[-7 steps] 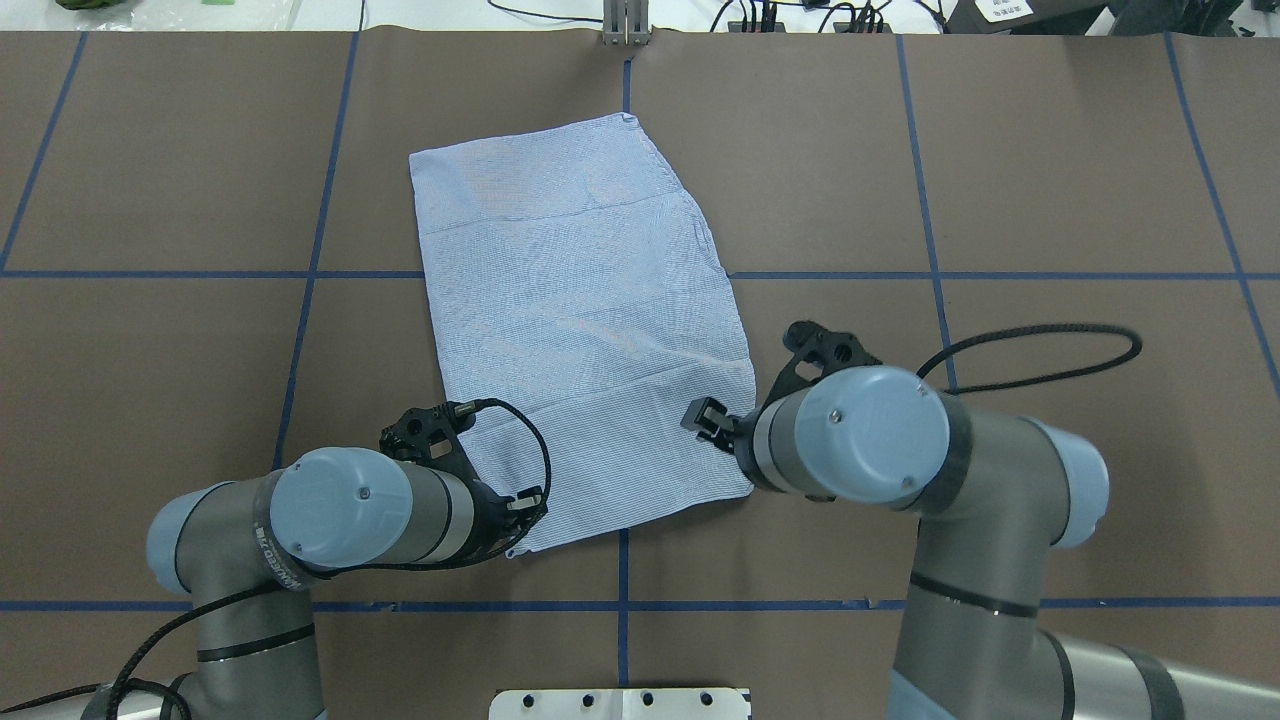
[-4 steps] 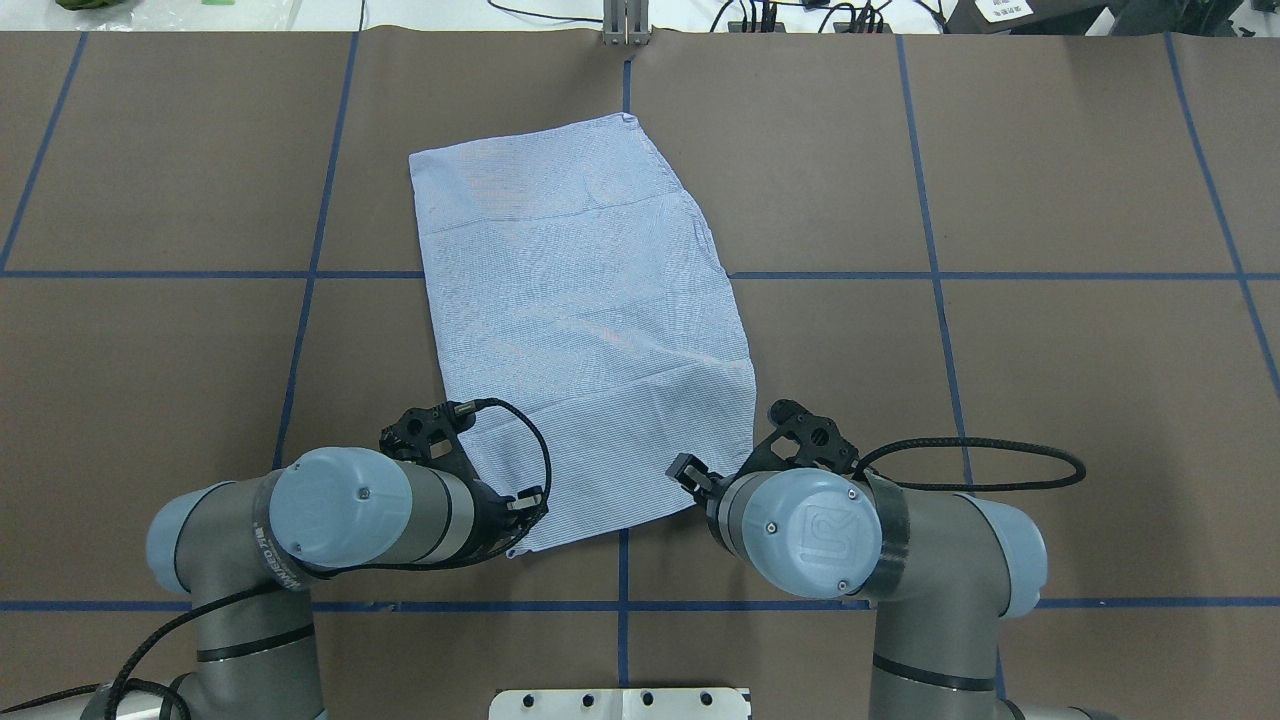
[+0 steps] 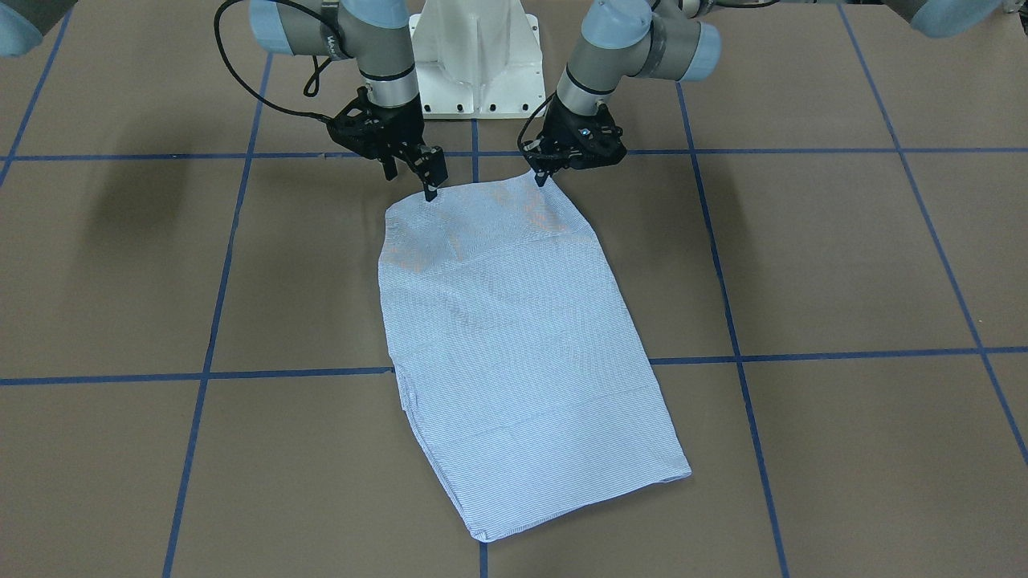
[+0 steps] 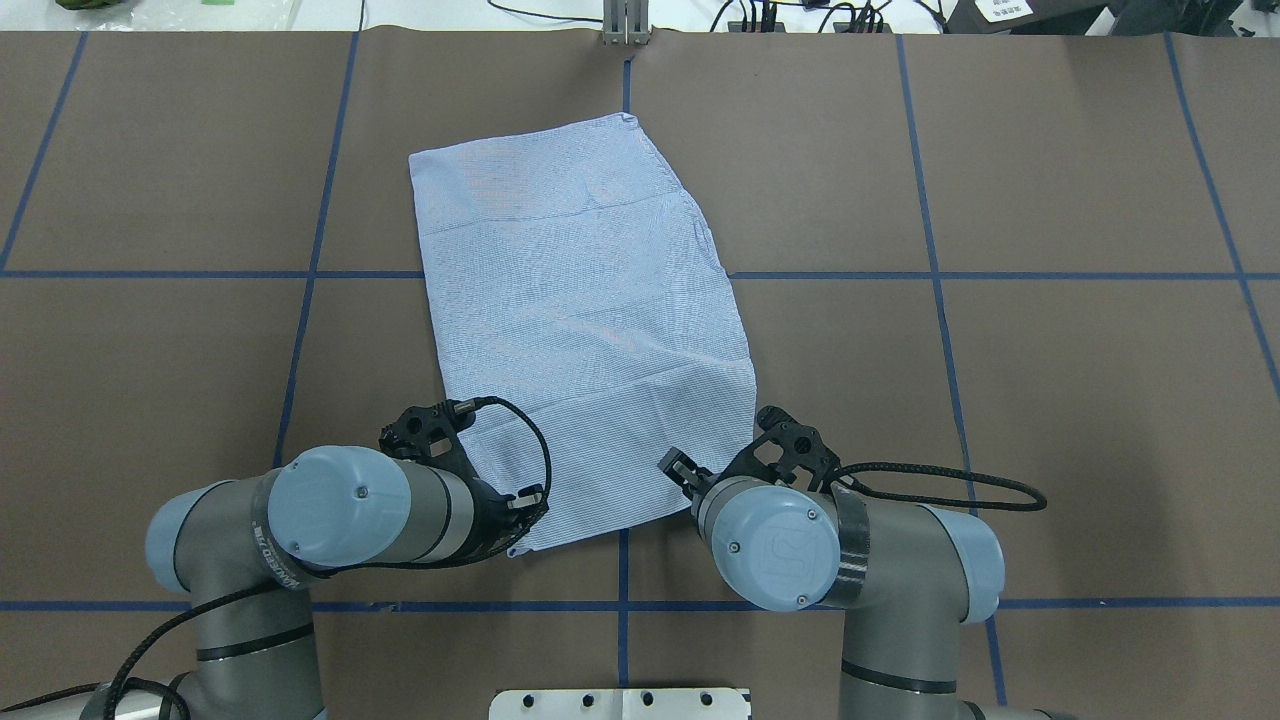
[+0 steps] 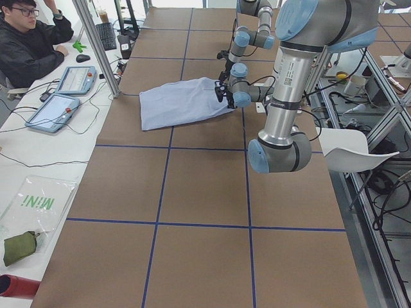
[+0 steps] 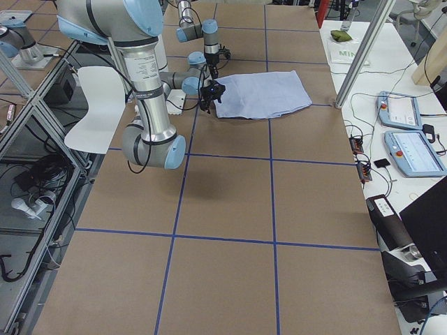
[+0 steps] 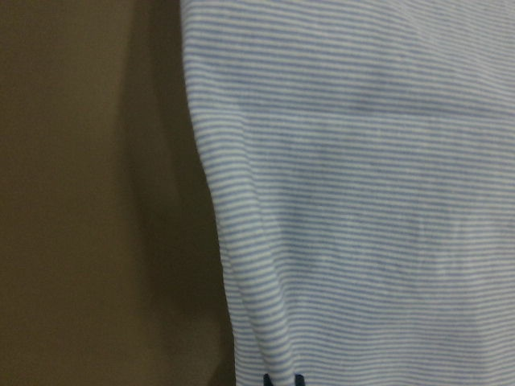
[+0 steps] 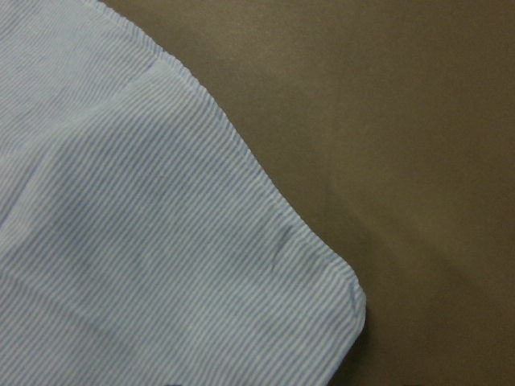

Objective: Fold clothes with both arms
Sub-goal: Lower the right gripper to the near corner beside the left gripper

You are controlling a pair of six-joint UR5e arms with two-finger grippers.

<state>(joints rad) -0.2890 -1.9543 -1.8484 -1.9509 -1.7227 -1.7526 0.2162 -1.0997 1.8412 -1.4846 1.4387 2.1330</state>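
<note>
Only the right gripper [image 4: 678, 468] has moved: over the last second it swung back from beside the shirt's right edge toward the robot and now sits at the near right corner, which puts both arms at the near hem and suggests the next fold is about to begin. Farthest left, the left gripper [image 4: 527, 500] has stayed parked on the near left corner; its wrist camera shows two dark tips close together at the hem, so its fingers look drawn into a narrow pinch on the cloth, though the bite itself is hidden. Between the two, the shirt [image 4: 585, 320] lies flat on the brown worktop [image 4: 1050, 180], already narrowed into a long striped panel running away from the robot and skewed slightly; no collar, pocket or buttons show. On the right, the fingers [image 3: 431, 183] stand spread apart, one tip just touching the hem, and hold nothing; that wrist view shows the corner lying free. My judgement is that this side must close on the corner before any lift, or the hem will rise unevenly. A looped black cable [image 4: 950, 482] trails just right of that arm, clear of the cloth. Nothing lies on the shirt's far half where the hem would land.
</note>
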